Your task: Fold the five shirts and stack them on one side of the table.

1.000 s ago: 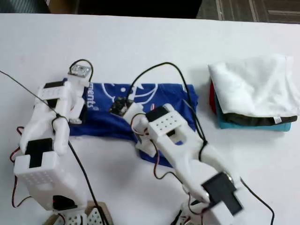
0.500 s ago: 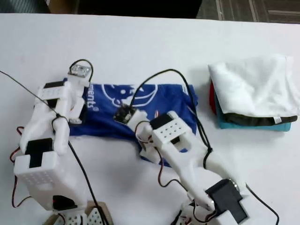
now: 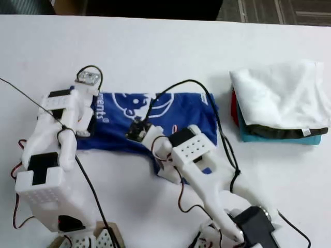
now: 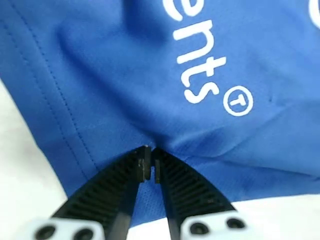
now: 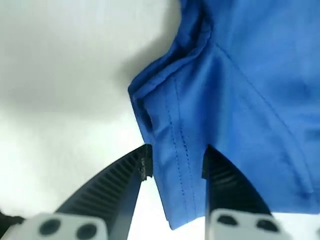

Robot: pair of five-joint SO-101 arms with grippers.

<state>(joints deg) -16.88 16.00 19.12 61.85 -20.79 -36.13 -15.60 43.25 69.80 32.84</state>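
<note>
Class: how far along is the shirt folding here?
Done: a stack of folded shirts, white on top, sits at one side. In hand: the blue shirt, pinched by the left claw, its hem inside the open right claw. Left: finishing its fold and stacking it.

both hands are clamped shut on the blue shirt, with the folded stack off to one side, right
Only the left hand is shut on the blue shirt. The right wrist view shows the right hand open, astride the shirt's hem. The folded stack is off to one side.

The white shirt covers most of the stacked shirts beneath.
</note>
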